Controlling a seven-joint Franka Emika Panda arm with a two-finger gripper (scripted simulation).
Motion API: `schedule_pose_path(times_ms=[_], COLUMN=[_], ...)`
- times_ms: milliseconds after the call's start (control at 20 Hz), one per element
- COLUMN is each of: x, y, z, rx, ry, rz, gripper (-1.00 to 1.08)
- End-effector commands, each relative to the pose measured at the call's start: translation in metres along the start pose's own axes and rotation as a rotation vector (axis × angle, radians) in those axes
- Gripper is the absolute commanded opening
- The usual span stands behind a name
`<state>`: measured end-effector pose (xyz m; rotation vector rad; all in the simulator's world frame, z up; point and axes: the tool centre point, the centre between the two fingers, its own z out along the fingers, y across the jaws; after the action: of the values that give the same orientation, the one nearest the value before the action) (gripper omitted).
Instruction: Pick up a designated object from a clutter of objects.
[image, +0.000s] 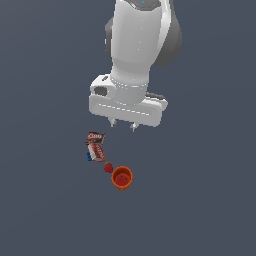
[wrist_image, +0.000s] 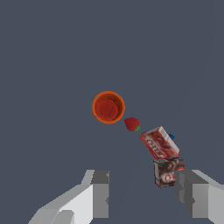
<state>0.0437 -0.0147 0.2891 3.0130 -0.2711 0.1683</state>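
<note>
While the big white arm (image: 140, 45) fills the top middle of the exterior view and runs off the upper edge, so its base and most of its links are cut off, its gripper (image: 124, 125) hangs well above the dark grey floor (image: 210, 210) with the two short fingers apart and nothing between them. Floor is bare and wide open on every side of the little cluster, so plenty of room all round. The orange-red cup (image: 122, 177) stands upright, mouth up, round rim fully visible, at about 6 o'clock from the gripper in the exterior view and clear of it. Next down in size, the red-and-white box (image: 96, 151) lies tilted at roughly 10 o'clock from the cup, with the darker printed box (image: 95, 136) just beside its far end, maybe touching, can't tell. Print on both is too blurry to read. In the wrist view one finger (wrist_image: 194, 192) partly covers the darker box, and a bit of blue peeks out behind the red-and-white one. Tiny strawberry (image: 108, 167) sits between cup and boxes, right next to the cup's rim, looks just apart from it.
</note>
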Motion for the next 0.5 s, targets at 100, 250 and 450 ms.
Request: schedule_pose_path(times_ms=[100,250,450], x=[0.007,0.012,0.017], y=[0.004,0.006,0.008], z=[0.018,0.029,0.044], rx=[-0.034,-0.054,-0.078], ry=[0.027,0.047,0.076], rz=[0.083,0.135,0.203], gripper=[0.28,0.28,0.28])
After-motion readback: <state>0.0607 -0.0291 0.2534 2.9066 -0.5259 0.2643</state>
